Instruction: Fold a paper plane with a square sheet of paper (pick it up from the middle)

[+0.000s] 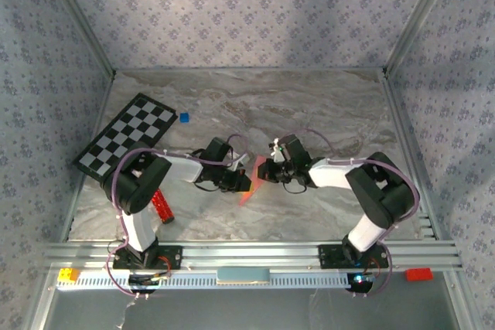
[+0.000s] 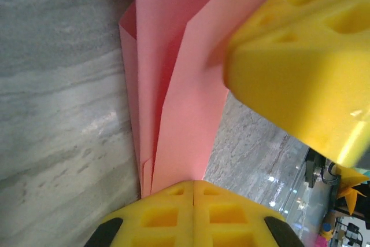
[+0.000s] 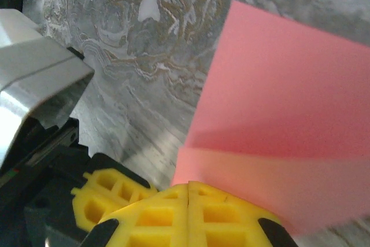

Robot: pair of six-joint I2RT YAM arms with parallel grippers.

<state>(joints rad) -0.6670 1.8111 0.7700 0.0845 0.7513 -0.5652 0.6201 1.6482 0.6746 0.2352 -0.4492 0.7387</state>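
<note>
Pink paper plane (image 1: pixel 248 185) — long axis near-to-far, tip unclear.

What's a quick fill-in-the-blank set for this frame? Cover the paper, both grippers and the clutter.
1. The left gripper and right gripper are both ____ on the folded pink paper.
2. The tiny blue cube sits by a corner of the black-and-white ____.
3. The red glittery bar lies nearest the ____ arm's base.
Missing words: shut; checkerboard; left.
</note>
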